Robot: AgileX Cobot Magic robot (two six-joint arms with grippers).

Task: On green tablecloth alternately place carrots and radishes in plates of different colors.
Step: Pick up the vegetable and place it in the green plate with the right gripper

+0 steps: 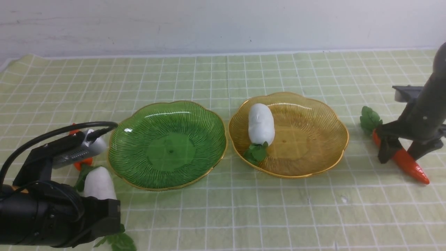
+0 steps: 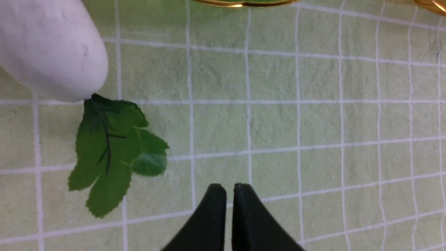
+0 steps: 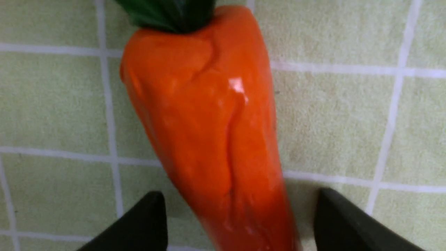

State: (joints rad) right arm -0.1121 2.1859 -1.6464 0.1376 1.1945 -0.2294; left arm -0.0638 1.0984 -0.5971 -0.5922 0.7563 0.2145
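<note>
Right of the amber plate [image 1: 313, 139], clear of its rim, the right claw [image 1: 400, 158] straddles the long carrot [image 1: 414, 169], jaws wide with gaps either side. 1 radish [image 1: 261, 123] lies inside that plate by its left rim. Far left of it, the left claw [image 2: 230, 195] sits closed and empty beside the 2nd radish [image 1: 99, 184] on open green tablecloth [image 1: 223, 69].

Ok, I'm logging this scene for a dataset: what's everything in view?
Pale green grid-patterned tablecloth: one, under everything.
Dark green scalloped plastic plate: one, centre-left, empty.
Amber scalloped plastic plate: one, centre-right, holding a radish.
White toy radishes: two, one in the amber plate, one on the cloth front-left.
Glossy orange toy carrots: two, one far right, one left, mostly hidden behind the left arm.
White wall: one, behind.
Left pincer: black, shut, empty.
Right pincer: black, open, straddling the right carrot.
</note>
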